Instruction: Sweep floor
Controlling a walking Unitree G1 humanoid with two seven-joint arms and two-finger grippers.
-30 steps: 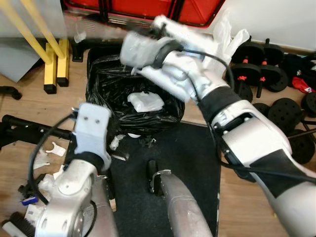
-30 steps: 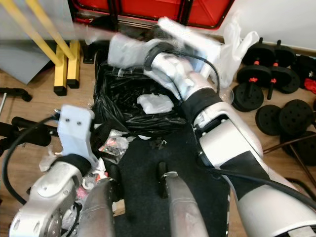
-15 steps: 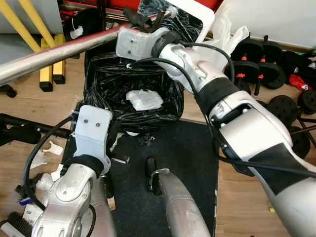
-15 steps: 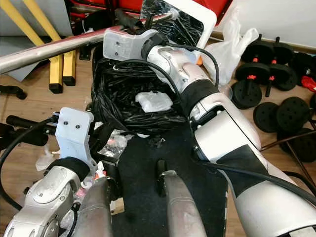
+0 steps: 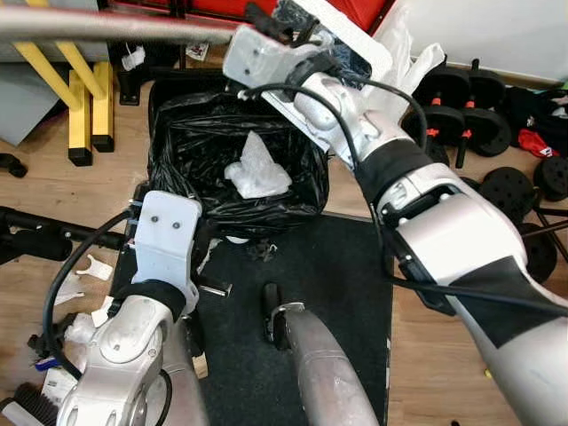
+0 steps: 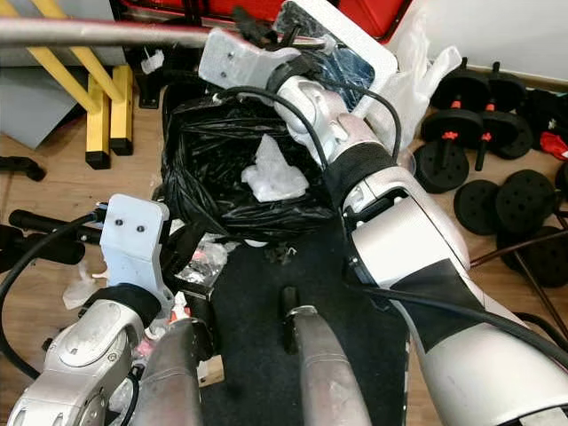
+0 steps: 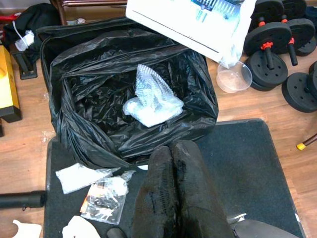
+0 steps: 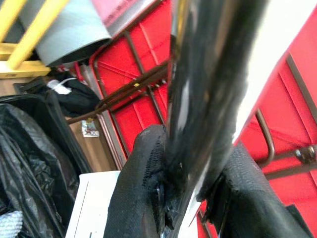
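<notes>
step: emptying dustpan point(image 5: 342, 40) into bin bag point(image 5: 191, 169) | right gripper point(image 8: 190, 198) clamped on its handle | left gripper point(image 7: 173, 188) closed, empty | next: shake out, lower dustpan

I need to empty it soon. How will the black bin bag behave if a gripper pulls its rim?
The black bin bag is thin, wrinkled film, so it would likely stretch and sag rather than lift stiffly. It holds little but a crumpled plastic wad, so it is probably light. Its glossy surface may slip between fingers.
</notes>
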